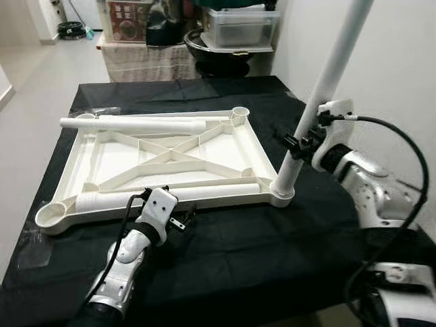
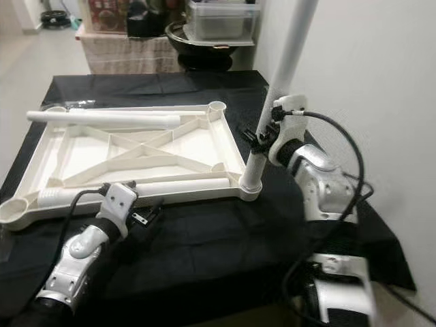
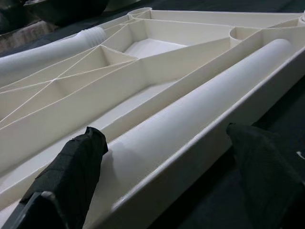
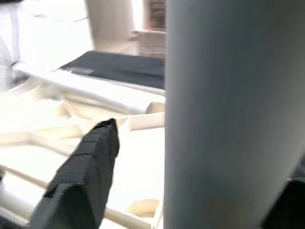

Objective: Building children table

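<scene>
Right gripper (image 1: pixel 300 142) open around the tall white plastic leg tube (image 1: pixel 320 88), maybe not fully in the corner socket (image 1: pixel 281 193) of the upside-down white plastic tabletop (image 1: pixel 225 153), so could tip and fall; left gripper (image 1: pixel 178 219) fingers apart.

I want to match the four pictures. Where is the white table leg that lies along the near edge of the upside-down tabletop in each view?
Left eye view: near table leg, lying inside the tabletop's front rim, just beyond the left gripper.
Right eye view: low and left of centre.
Left wrist view: the long white tube running diagonally between the two black fingers.
Right wrist view: cannot tell it apart.
Shared landmark: the upright leg at the right gripper.
</scene>
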`<state>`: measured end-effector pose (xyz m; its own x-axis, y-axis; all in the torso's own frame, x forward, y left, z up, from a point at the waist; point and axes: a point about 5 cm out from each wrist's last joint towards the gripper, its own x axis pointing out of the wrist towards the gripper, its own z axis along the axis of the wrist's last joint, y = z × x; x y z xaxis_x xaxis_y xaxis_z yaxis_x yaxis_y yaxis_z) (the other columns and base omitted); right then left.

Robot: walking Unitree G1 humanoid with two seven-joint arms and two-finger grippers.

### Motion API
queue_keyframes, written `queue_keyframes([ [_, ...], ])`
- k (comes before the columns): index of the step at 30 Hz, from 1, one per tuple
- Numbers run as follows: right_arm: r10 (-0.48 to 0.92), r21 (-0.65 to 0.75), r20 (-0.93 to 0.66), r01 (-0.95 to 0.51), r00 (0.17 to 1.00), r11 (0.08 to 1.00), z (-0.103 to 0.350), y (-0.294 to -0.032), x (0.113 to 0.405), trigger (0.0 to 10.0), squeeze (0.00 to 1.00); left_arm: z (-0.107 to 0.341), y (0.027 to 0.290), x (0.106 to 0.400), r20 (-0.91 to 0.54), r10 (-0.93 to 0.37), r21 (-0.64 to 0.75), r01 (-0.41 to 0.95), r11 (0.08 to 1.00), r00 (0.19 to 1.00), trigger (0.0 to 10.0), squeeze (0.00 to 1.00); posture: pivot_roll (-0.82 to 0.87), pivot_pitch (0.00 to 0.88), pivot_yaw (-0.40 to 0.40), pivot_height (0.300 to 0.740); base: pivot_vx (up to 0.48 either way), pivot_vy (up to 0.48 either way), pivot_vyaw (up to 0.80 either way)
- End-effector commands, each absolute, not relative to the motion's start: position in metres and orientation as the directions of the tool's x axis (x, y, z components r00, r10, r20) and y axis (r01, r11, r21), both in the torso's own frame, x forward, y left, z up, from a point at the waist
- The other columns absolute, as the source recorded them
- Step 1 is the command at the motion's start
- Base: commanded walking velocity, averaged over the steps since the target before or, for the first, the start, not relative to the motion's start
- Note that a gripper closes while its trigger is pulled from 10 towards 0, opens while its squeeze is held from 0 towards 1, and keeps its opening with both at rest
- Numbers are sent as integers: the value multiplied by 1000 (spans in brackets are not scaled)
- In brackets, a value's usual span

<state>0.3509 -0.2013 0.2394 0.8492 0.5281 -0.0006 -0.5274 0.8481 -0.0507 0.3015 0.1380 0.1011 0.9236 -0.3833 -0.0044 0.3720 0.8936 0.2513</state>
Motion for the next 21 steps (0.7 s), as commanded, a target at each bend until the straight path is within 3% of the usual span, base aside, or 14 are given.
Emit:
queue_keyframes([
  [1,670,-48,-14,-670,742,741,233,-185,349,0,0,98,137,300,-14,-385,255,376,891,923,10000,0,2,0,-71,740,0,0,0],
  [6,746,-24,-38,-747,665,664,222,-178,346,0,0,98,138,300,-13,-381,256,371,893,925,10000,0,2,0,-71,740,0,0,0],
  [8,829,-29,-45,-830,557,556,213,-171,332,0,0,98,141,299,-16,-381,260,371,891,925,10000,0,9,0,-69,740,0,0,0],
  [10,859,-31,-49,-860,510,509,211,-170,326,0,0,98,142,298,-18,-382,262,373,890,924,10000,0,7,0,-68,740,0,0,0],
  [13,810,-33,-62,-812,584,583,207,-169,333,0,0,98,142,298,-20,-383,264,375,889,923,10000,0,5,0,-66,740,0,0,0],
  [14,655,-13,-99,-659,749,752,200,-174,350,0,0,98,142,299,-20,-384,264,376,888,923,10000,0,-1,0,-62,740,0,0,0],
  [15,340,34,-151,-339,928,940,190,-189,369,0,0,98,141,299,-19,-386,263,377,888,922,10000,0,-1,0,-62,740,0,0,0],
  [16,1,74,-225,16,974,997,175,-207,375,0,0,98,139,300,-19,-389,262,380,887,921,10000,0,-5,0,-62,740,0,0,0],
  [17,-198,89,-305,235,931,968,160,-218,371,0,0,98,137,300,-18,-391,261,382,887,920,10000,0,-2,0,-62,740,0,0,0],
  [18,-286,92,-349,336,893,937,150,-224,366,0,0,98,136,300,-18,-392,261,383,886,920,10000,0,-2,0,-62,740,0,0,0],
  [21,-308,84,-380,364,872,928,130,-200,342,0,0,98,136,300,-17,-394,260,385,886,919,10000,0,0,0,-63,740,0,0,0],
])
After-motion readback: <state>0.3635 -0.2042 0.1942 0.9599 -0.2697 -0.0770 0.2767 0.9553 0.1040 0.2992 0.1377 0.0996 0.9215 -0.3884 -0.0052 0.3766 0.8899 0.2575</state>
